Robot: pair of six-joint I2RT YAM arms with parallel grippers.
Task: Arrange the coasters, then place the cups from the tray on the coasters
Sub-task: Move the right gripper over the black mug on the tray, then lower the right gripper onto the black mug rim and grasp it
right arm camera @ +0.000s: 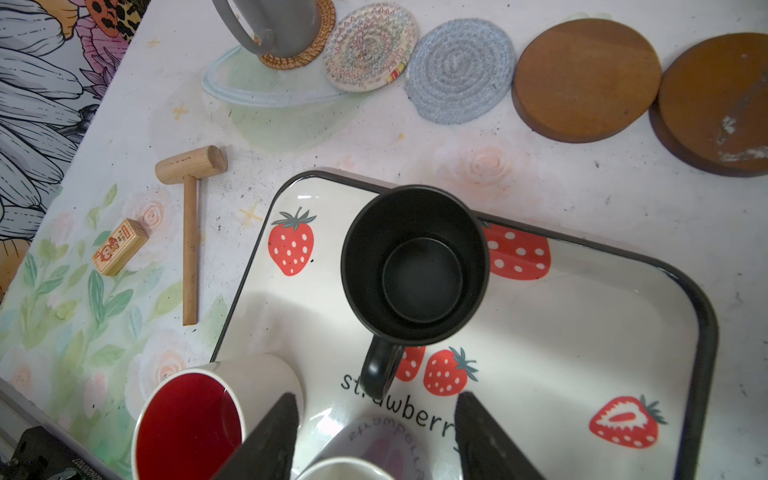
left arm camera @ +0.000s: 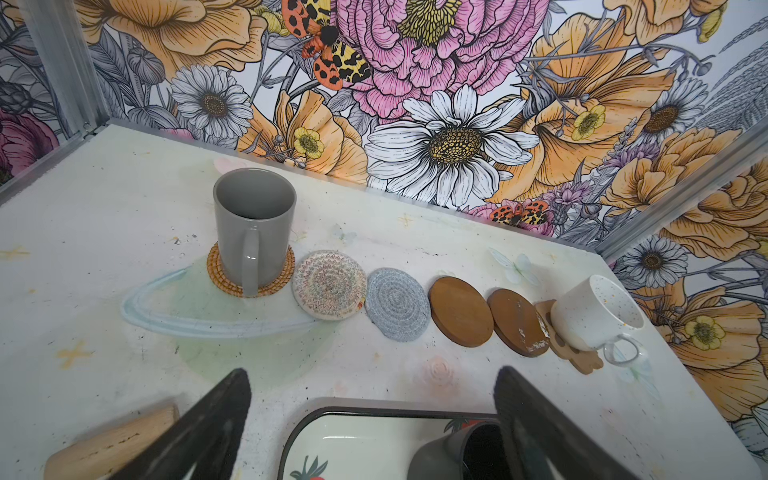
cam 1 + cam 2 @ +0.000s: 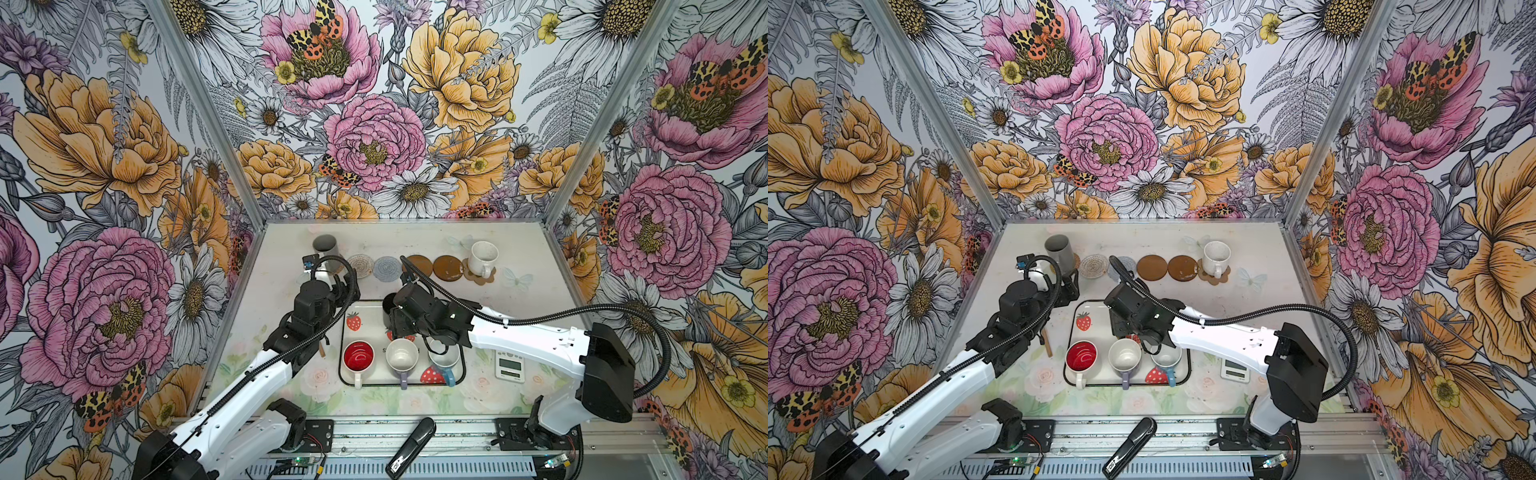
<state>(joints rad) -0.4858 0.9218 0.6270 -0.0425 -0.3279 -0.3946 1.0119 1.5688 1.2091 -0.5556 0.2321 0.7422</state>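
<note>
Step in hand, by my reading: lift the black mug (image 1: pixel 415 266) off the tray (image 1: pixel 573 328). Your right gripper (image 1: pixel 377 400) hangs over the tray with its jaws partway apart and nothing between them. The mug stands upright just ahead of the fingertips, and its handle (image 1: pixel 380 365) points back into the gap. The gap looks wide enough for the handle, so ease forward rather than opening more, then close with the handle centred between the pads. Mind the red-lined mug (image 1: pixel 191 428) just beside one finger, and the lavender mug (image 3: pixel 402 357) close under the wrist. Lift straight up before travelling. Four coasters lie bare beyond the mug from the gripper: cream crochet (image 1: pixel 370 45), grey-blue crochet (image 1: pixel 457 70) and two brown discs (image 1: pixel 586 79) (image 1: pixel 719 104). The grey-blue one looks like the shortest run. The row's ends are taken, with the grey mug (image 2: pixel 251 224) on the rattan coaster (image 2: pixel 216 270) and the speckled mug (image 2: pixel 594 311) on the paw coaster (image 2: pixel 582 361). Your left gripper (image 2: pixel 372 374) is spread wide and empty, and the black mug sits close beside one of its fingers. Hold that arm clear of the lift path. Set the mug down flat and centred.
</note>
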